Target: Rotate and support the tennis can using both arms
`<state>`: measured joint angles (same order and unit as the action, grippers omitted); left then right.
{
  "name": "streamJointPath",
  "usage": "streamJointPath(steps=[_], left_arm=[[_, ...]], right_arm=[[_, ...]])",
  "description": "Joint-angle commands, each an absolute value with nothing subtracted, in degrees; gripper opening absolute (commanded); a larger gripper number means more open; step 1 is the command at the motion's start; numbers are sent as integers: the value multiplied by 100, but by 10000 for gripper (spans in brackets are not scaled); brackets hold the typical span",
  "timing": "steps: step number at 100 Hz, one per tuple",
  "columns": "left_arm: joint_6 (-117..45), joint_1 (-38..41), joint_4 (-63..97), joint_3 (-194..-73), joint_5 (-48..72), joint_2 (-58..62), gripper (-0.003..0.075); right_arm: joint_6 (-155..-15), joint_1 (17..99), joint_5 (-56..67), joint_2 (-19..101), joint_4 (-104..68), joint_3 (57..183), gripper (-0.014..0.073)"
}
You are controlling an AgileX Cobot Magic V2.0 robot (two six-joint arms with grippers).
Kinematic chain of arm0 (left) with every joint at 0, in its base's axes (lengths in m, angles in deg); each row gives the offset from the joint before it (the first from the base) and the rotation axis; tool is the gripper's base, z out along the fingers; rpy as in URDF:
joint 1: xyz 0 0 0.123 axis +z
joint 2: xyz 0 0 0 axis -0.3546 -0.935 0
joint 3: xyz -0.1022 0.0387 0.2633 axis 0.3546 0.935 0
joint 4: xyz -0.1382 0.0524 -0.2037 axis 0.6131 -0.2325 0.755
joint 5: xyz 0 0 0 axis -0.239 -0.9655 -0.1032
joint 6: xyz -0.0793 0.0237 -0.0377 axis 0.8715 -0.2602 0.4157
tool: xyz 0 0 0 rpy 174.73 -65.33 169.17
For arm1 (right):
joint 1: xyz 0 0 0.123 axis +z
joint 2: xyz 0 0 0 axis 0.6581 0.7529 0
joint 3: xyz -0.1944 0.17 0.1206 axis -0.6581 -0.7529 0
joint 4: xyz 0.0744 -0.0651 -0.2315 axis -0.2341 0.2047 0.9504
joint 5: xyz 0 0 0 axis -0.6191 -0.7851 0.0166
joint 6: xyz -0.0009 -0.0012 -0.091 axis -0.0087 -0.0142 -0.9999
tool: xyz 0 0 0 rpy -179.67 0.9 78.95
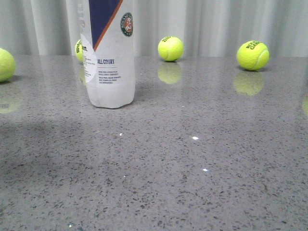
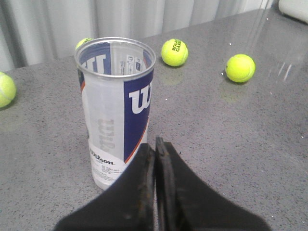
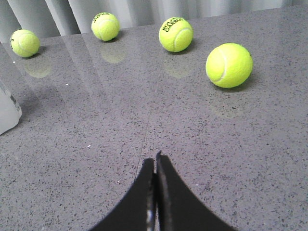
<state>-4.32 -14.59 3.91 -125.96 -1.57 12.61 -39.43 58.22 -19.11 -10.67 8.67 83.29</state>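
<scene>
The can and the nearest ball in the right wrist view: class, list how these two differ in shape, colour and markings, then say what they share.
1. The can is an upright tube, open at the top; the ball is a sphere.
2. The can is white with a navy panel; the ball is yellow-green.
3. The can carries printed text; this ball shows only a white seam.
Both rest on the grey table, untouched by either tool.
</scene>
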Motion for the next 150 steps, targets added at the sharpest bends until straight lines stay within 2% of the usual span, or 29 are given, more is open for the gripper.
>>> streamJointPath(steps=[1, 39, 67, 87, 117, 150], left_arm=[[-453, -1505, 478, -12363, 660, 1579, -21], [-453, -1494, 2, -11190, 584, 2601, -21], [-453, -1494, -23, -10835, 622, 2806, -21], [-264, -1452, -842, -10552, 1232, 2930, -21], [36, -260, -973, -9432, 2468, 3723, -21], [45, 982, -762, -8172, 2468, 5331, -21]], right_arm=[[-3964, 5788, -1436, -1003, 988, 8465, -65], [-3964, 5788, -1436, -1003, 988, 8465, -65], [-3964, 5788, -1436, -1003, 988, 8465, -65], [-3964, 5788, -1436, -1003, 988, 8465, -65], [-3964, 5788, -1436, -1003, 988, 8465, -65], [-3964, 5788, -1436, -1003, 988, 8465, -65]])
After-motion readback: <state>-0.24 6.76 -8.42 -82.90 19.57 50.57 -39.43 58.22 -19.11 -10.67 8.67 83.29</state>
